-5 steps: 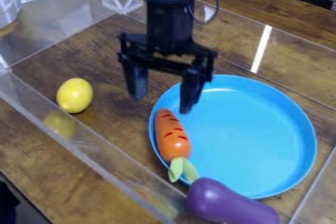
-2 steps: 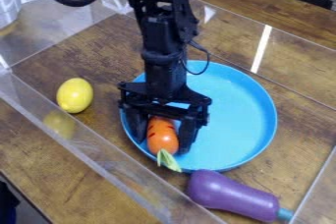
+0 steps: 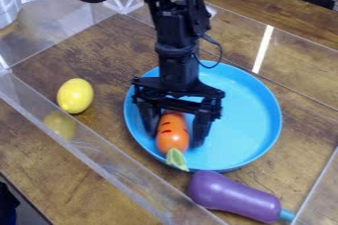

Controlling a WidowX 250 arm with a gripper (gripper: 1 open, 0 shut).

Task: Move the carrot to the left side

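Note:
The carrot [image 3: 172, 135] is small and orange with a green leafy top, lying on the near-left part of the blue plate [image 3: 251, 111], leaves toward the camera. My gripper [image 3: 176, 123] points straight down over it and is open. Its two black fingers [image 3: 141, 110] stand on either side of the carrot's upper end, low over the plate. Whether the fingers touch the carrot I cannot tell.
A yellow lemon [image 3: 75, 95] sits on the wooden table to the left. A purple eggplant [image 3: 235, 194] lies in front of the plate at the lower right. A clear plastic wall [image 3: 79, 160] runs along the table's near-left edge.
The gripper has come down from above the plate's left rim and now straddles the carrot. The plate and eggplant have also shifted, so they appear in different places.

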